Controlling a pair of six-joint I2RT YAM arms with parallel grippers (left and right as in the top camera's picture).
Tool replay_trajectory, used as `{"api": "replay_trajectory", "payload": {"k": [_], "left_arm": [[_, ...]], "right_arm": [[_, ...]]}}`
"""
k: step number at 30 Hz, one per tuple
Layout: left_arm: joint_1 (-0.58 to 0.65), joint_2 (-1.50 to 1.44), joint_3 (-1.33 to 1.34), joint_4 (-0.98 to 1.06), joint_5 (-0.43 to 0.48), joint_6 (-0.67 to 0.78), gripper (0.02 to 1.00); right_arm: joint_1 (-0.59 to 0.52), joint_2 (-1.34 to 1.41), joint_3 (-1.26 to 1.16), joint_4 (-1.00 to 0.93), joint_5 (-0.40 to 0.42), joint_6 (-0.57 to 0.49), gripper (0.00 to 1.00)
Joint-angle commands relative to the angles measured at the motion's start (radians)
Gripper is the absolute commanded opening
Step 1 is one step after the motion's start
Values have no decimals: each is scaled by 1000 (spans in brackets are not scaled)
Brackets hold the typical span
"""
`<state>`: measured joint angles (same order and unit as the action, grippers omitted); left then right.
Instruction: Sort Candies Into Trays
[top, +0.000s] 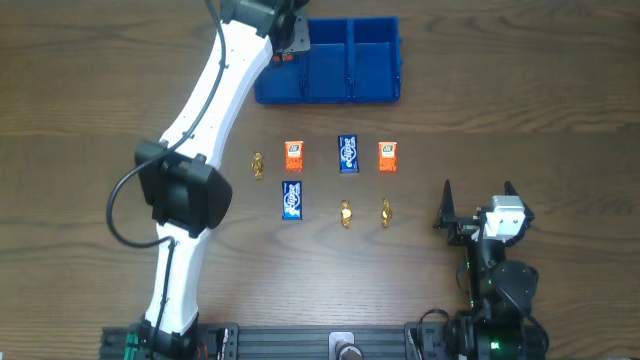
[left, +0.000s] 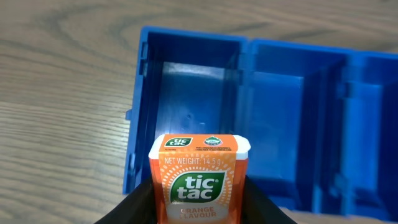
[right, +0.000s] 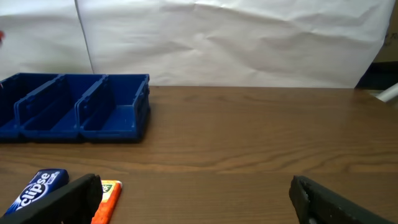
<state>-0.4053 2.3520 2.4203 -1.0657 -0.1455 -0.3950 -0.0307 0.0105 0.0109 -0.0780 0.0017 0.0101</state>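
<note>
Left gripper (top: 287, 35) is clamped on an orange mint box (left: 200, 180), one finger on each narrow side. The box is upright with its label facing the wrist camera. It hangs over the blue tray (top: 385, 60), above the end compartment (left: 186, 93) on the left arm's side. As far as I can tell it touches neither the walls nor the floor. The compartments I can see hold no candy yet.

Step in hand is the placing of what looks like the first item: the box is over the bin and release is not yet done.

The rest sits on the table (top: 520, 110) below the tray.
- Upper row: gold candy (top: 258, 165), second orange box (top: 294, 155), blue pack (top: 347, 153), third orange box (top: 388, 156).
- Lower row: other blue pack (top: 291, 200), middle gold candy (top: 345, 213), right gold candy (top: 385, 211).
- All lie apart from each other.

Right gripper (top: 478, 200) has its jaws spread wide and holds nothing. It is parked near its own base, off to the side of the right gold candy.

Next move calls for lowering the box inside the compartment walls, spreading the fingers, then lifting straight up so they don't catch the divider. After that the second orange box is probably the nearest match for the same compartment. Blue packs and gold candies likely go in the other two.
</note>
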Motion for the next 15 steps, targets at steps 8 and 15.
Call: {"api": "replay_trajectory", "payload": {"k": [8, 15], "left_arm": [[44, 61, 43, 0, 38, 15, 340], [44, 65, 35, -23, 39, 45, 349]], "right_arm": [[-4, -8, -3, -5, -4, -12, 998], [-4, -8, -3, -5, -4, -12, 998]]}}
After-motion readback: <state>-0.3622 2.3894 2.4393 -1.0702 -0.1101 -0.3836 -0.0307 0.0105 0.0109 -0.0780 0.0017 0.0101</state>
